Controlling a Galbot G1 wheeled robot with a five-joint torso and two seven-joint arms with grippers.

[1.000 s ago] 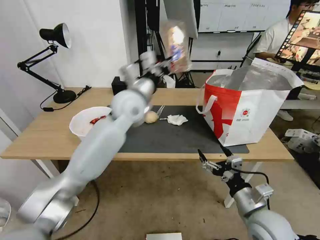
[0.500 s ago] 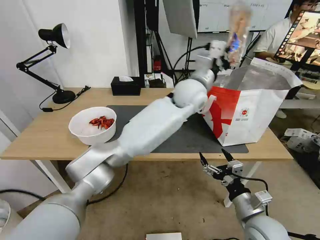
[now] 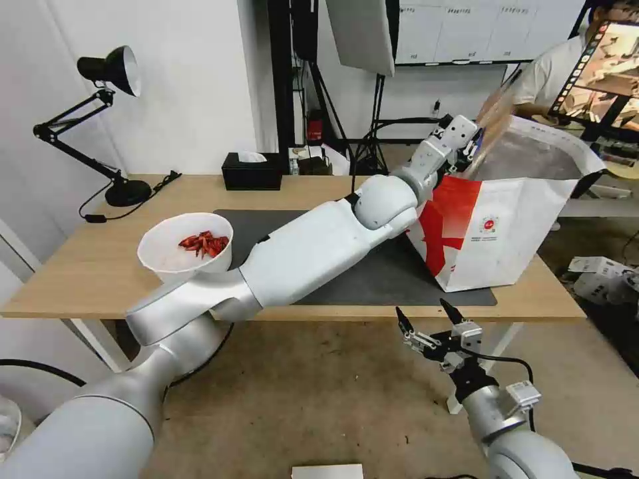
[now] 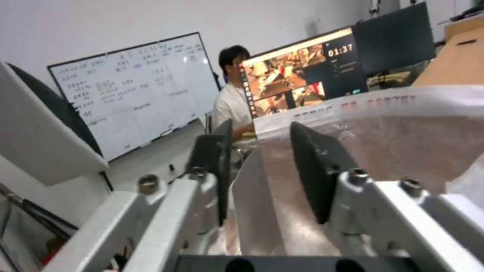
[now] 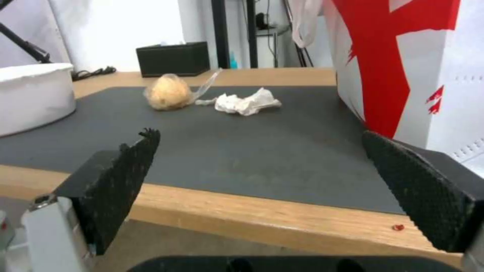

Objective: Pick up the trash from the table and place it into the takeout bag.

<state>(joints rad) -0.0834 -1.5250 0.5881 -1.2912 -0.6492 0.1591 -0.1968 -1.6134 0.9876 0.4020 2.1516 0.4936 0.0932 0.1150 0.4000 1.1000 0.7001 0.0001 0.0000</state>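
My left arm reaches across the table [image 3: 86, 279] to the red-and-white takeout bag [image 3: 506, 226]. The left gripper [image 3: 474, 141] hangs over the bag's near rim, opening to release the clear plastic tray [image 3: 498, 106], which tilts over the foil-lined opening. In the left wrist view the bag's lining shows between the narrowly spaced fingers [image 4: 312, 170] above the bag's rim [image 4: 378, 102]. The white bowl [image 3: 173, 266] of red scraps stands at the mat's left. The bagged beige lump [image 5: 169, 96] and crumpled tissue [image 5: 247, 104] lie on the mat [image 5: 252, 151]. My right gripper [image 3: 421, 307] waits open in front of the table's front edge.
A black desk lamp [image 3: 110, 70] stands at the far left corner and a black tissue box [image 3: 251, 174] at the back edge. A person sits at a monitor behind the bag. A small red speck [image 5: 398, 227] lies on the table's front edge. Boxes lie on the floor at the right.
My left arm has swung the tray rightward from above the table's middle to the bag, then tipped it over the opening. The right arm has hardly moved.
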